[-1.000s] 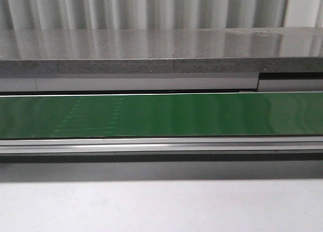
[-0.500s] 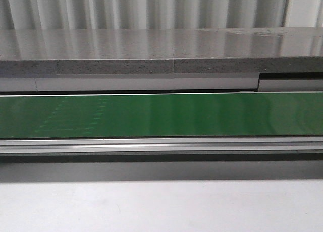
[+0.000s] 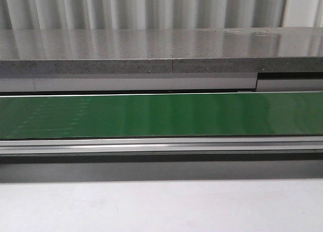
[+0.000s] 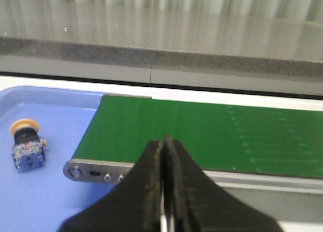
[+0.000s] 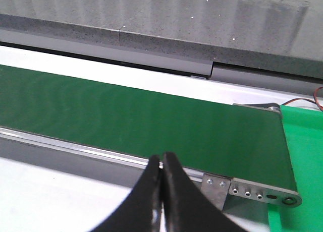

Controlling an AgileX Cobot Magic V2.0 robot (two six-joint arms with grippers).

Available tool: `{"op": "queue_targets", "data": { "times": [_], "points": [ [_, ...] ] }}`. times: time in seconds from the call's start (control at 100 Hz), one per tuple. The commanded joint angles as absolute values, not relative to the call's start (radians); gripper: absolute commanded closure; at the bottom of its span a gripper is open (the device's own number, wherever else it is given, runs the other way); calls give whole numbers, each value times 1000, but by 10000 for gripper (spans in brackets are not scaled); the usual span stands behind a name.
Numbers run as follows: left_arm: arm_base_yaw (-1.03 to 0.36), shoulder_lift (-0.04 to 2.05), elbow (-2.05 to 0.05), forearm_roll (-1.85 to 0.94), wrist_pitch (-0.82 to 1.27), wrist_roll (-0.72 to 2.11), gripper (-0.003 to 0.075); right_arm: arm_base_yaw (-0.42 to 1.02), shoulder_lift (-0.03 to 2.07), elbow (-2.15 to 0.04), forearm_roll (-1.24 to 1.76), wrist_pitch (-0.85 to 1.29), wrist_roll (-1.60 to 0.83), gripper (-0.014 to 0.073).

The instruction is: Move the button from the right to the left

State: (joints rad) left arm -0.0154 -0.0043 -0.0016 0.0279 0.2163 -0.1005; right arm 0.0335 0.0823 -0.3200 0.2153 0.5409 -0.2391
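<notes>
The button is lying in the lower left of the left wrist view, on the blue tray just beside the end of the conveyor belt. Its yellow cap is pointing toward the upper left of that frame and its blue contact block toward the lower left. It is not showing in the front view or in the right wrist view.

In the front view, the belt is running: the faint dotted pattern on its green surface is now sitting at the far left of the frame, whereas half a second ago it was lying farther right, and a second ago farther right again. The surface is therefore travelling leftward, toward the tray. Nothing else in that view is changing, and no part is riding on the visible stretch.

The left gripper is hanging near the belt end with its jaws pressed together and nothing between them. The right gripper is hanging above the near rail of the belt, jaws likewise closed and empty, with the green bin at the lower right of that frame.

Judgement: with the button resting at the left end, the transfer is appearing complete for this part, and the right arm is waiting while the left is moving down.
</notes>
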Motion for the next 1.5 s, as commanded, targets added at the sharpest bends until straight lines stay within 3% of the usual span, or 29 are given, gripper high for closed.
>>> {"op": "queue_targets", "data": {
  "times": [0.0,1.15,1.49],
  "points": [
    [-16,-41,25,18,162,-110,740,35,95,-345,218,467,-245,660],
    [-16,-41,23,41,158,-110,740,33,95,-343,217,430,-245,660],
    [-16,-41,23,41,158,-110,740,-78,95,-138,-13,-18,-16,660]
  ]
}}
